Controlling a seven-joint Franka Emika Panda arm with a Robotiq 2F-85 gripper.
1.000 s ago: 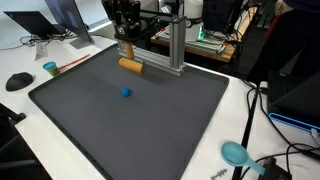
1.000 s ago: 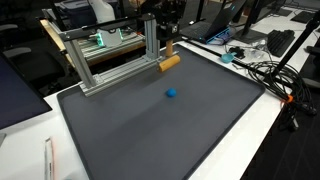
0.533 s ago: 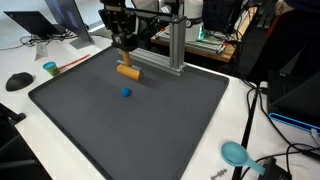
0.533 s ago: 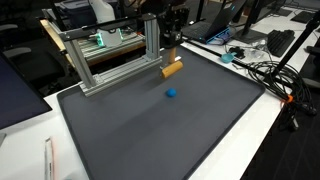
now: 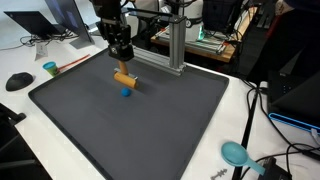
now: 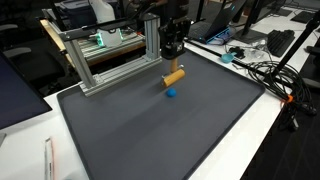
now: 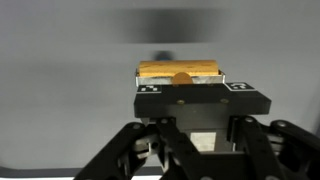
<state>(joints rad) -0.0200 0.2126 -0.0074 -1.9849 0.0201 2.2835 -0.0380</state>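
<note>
Fingers (image 7: 150, 90) pinch the handle of an orange wooden cylinder (image 5: 125, 79). It hangs tilted over the tabletop (image 5: 180, 130) toward the far edge, just above a small blue ball (image 5: 126, 93). Judged light, rigid and smooth. The round sides could slip, so grip the handle.

the block (image 5: 124, 79) (image 5: 122, 70) hangs in the gripper over the mat (image 5: 150, 130), near the ball (image 5: 126, 93); the frame (image 5: 176, 45) stands behind.

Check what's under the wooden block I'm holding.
A small blue ball lies on the dark mat roughly beneath the wooden block in the gripper. In the wrist view the block hides it; they do not touch.
</note>
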